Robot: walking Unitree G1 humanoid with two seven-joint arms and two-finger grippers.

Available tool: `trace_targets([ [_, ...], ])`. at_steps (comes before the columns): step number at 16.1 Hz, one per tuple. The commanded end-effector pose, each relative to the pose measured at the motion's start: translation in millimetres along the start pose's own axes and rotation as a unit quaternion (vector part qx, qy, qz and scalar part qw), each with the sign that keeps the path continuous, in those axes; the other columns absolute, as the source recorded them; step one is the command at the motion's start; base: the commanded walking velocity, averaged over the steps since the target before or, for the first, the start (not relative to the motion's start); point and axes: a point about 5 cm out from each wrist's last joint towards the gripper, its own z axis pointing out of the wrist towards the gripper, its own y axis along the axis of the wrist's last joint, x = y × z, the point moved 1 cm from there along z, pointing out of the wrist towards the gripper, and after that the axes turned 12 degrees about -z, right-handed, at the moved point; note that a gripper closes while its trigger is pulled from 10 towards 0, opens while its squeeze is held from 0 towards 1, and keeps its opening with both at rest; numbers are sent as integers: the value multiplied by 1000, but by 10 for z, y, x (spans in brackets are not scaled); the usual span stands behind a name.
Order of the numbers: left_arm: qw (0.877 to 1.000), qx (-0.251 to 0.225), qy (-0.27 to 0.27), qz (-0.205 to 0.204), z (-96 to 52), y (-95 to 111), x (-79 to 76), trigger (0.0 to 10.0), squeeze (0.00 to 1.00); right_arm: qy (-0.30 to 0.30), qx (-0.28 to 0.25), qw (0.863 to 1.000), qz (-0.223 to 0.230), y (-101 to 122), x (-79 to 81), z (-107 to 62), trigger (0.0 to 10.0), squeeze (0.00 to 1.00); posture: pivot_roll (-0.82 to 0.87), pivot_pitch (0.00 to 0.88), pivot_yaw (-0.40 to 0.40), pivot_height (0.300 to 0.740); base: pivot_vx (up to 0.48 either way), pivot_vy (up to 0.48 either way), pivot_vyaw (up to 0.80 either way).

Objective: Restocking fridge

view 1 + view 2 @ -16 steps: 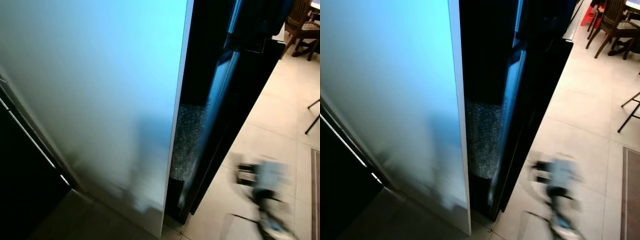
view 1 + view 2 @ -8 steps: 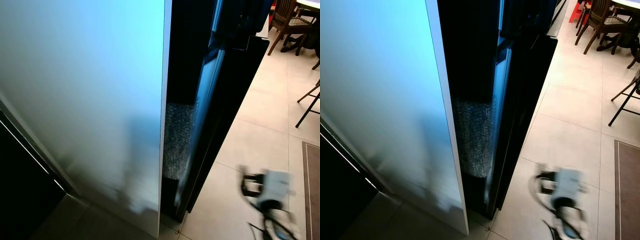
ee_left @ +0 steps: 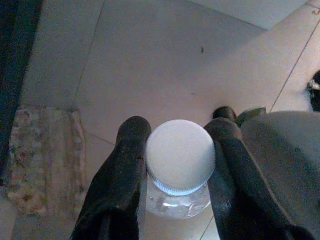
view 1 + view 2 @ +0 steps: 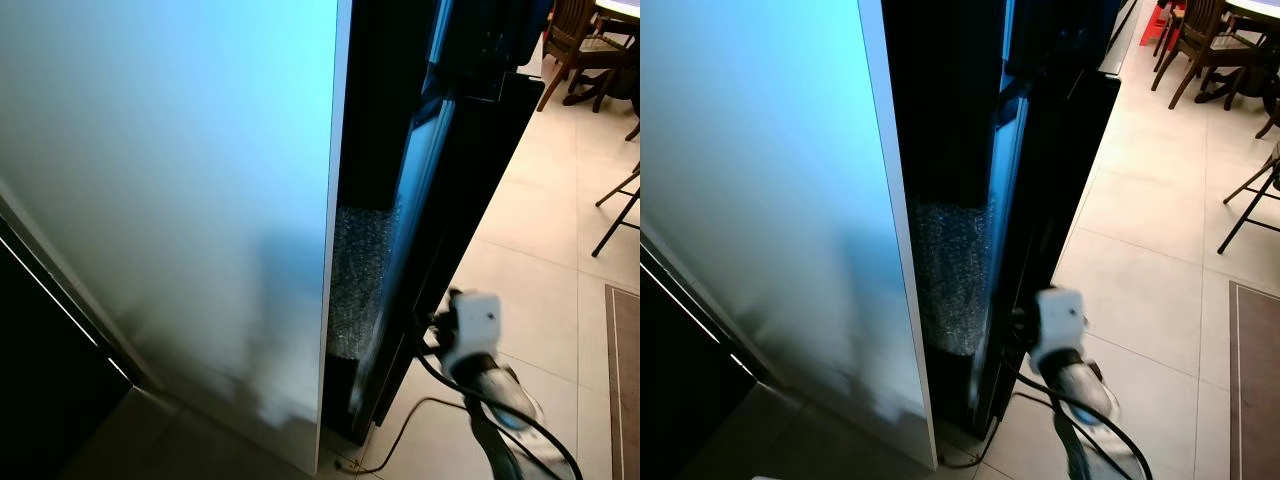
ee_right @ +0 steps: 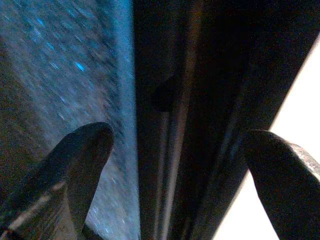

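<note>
The fridge stands before me with its pale door ajar, and a dark gap beside it shows a bubbly, glittering surface. A black door stands to the right of the gap. My right arm reaches to that black door's edge. In the right wrist view the right gripper is open, with one finger on each side of the door edge. My left gripper is shut on a clear bottle with a white cap, held high over the tiled floor.
Wooden chairs and a table stand at the far right, with a thin black stand leg nearer. A rug edge lies on the right. A patterned mat lies on the tiles. A black cable trails by the fridge's foot.
My right arm has swung to the left from over the floor to the black door's edge. The camera has shifted slightly.
</note>
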Motion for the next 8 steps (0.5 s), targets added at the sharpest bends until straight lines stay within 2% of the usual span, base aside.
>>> trace_targets([
  [1,1000,11,1,-4,-11,-59,2,10000,0,-1,10,1000,1,-9,0,52,10000,0,-88,0,-15,740,0,0,0],
  [5,1000,8,3,-10,-6,-41,0,10000,0,6,3,1000,0,66,21,156,10000,0,-82,0,-13,740,0,0,0],
  [8,1000,7,4,-12,-4,-34,-2,10000,0,-46,1,999,-6,90,-101,205,10000,0,-82,0,-14,740,0,0,0],
])
